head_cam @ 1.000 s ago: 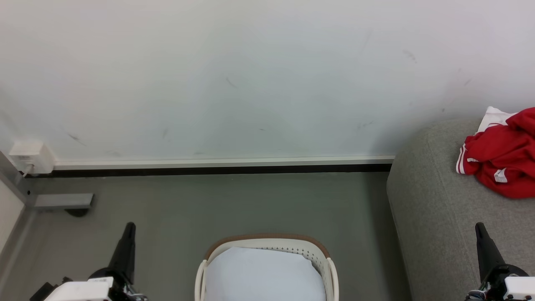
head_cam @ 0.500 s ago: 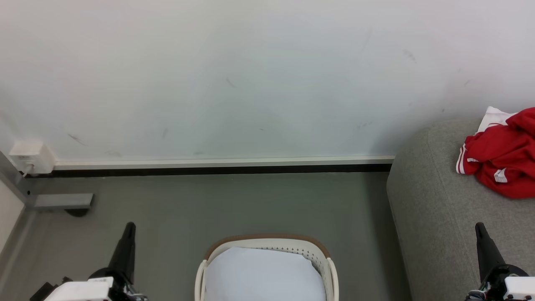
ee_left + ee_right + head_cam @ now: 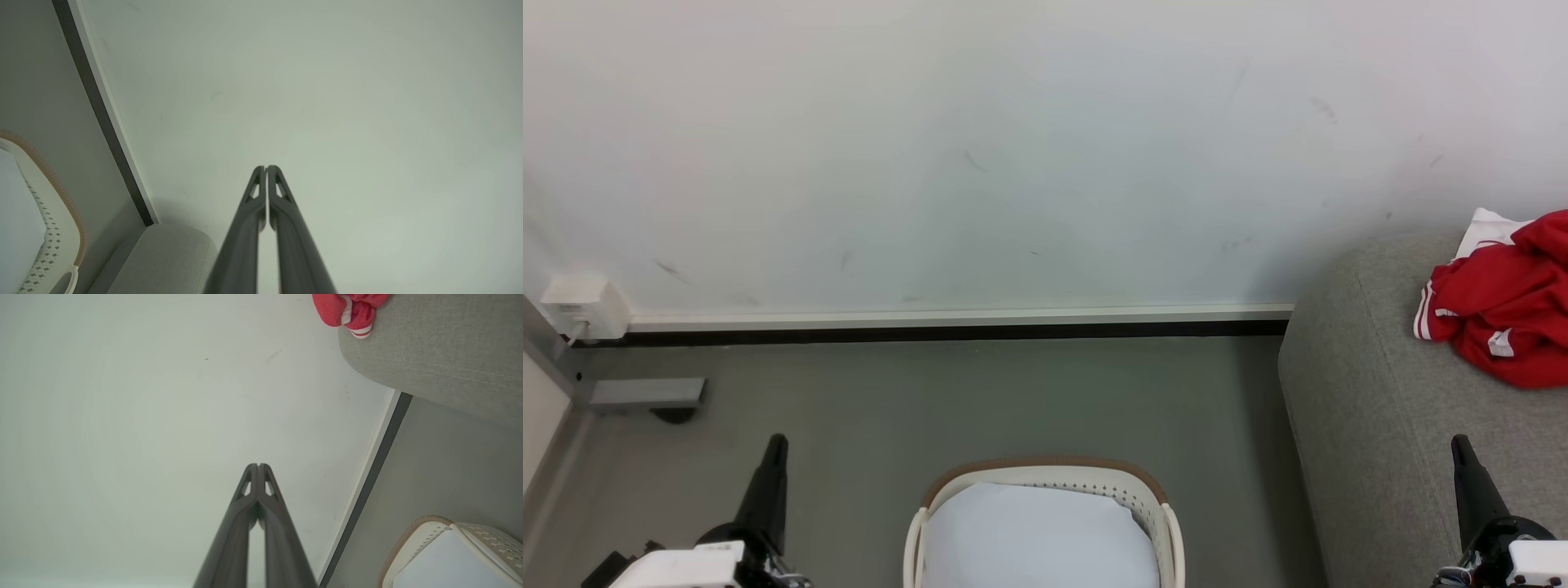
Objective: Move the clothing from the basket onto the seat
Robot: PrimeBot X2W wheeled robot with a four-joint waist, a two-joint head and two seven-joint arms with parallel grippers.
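My left jaws are pressed together with nothing between them: in the left wrist view the two dark fingers (image 3: pixel 253 220) meet at the tips and point at the bare white wall (image 3: pixel 347 102). In the head view they stand to the left of the basket (image 3: pixel 1045 467), well apart from it, above the grey floor (image 3: pixel 931 400). My right jaws are together too and hold nothing, fingers (image 3: pixel 235 522) touching at the tips. In the head view they are well to the right of the basket, in front of the seat (image 3: pixel 1364 425).

The basket sits on the floor between my two arms, its brown rim towards the wall. I see no red fabric inside it, just a pale flat sheet (image 3: pixel 1037 539) that I can't identify.

The clothing (image 3: pixel 1503 318) is out of the basket. It lies in a crumpled red heap with white stripes on top of the seat, far to the basket's right and beyond it, close to the wall. The seat's rounded grey end stands just right of the basket, not touching it.

Beyond the basket a white skirting board (image 3: pixel 931 314) runs along the foot of the wall. A small white box (image 3: pixel 580 304) hangs on the wall far to the basket's left.
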